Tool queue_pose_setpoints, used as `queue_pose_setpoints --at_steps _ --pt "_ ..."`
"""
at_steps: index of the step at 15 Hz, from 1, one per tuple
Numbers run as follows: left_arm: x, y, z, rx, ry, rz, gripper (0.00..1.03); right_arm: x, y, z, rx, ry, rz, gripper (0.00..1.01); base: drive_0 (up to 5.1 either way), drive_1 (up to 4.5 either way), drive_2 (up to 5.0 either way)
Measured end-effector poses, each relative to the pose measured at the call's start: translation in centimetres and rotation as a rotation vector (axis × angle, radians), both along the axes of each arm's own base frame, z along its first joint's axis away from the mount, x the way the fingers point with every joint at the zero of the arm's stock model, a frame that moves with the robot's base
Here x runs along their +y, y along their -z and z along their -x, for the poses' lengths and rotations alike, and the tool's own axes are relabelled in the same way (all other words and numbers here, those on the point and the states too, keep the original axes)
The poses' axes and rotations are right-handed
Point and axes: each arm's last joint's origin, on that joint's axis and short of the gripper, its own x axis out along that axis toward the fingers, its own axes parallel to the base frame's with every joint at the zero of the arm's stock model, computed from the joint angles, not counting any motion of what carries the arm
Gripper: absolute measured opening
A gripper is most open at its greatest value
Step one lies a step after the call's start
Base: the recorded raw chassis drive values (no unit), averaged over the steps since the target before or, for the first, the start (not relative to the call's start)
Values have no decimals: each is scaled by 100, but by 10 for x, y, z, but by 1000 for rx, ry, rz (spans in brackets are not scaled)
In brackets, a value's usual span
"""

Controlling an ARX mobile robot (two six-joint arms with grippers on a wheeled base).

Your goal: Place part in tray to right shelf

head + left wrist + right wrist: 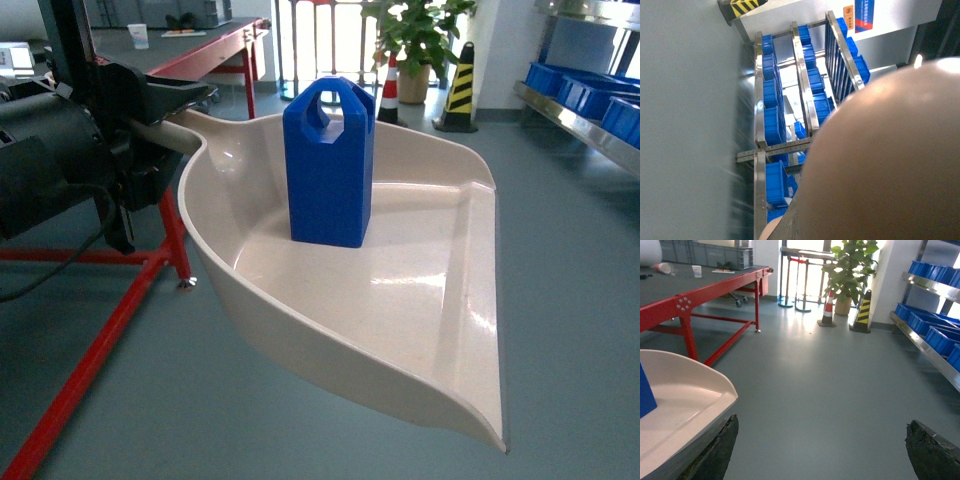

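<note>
In the head view the part [329, 165] is standing upright in the tray [420, 300], which the left gripper [150, 130] is pinching by the handle above the floor; the shelf [590, 100] is sitting far right. The left wrist view is showing the tray's underside [885, 165] and shelf [790, 110]. In the right wrist view the right gripper [822, 447] is hanging spread beside the tray [685, 395].

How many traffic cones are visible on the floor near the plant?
2. An orange-and-white cone stands left of the potted plant, and a black-and-yellow cone stands right of it. Others may be hidden.
</note>
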Motion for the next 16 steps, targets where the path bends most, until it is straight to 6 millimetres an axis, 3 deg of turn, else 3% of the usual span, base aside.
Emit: queue_pose_setpoints --at_steps 16 --pt "0 0 0 1 1 0 13 0 0 0 -3 -1 0 98 -8 401 -416"
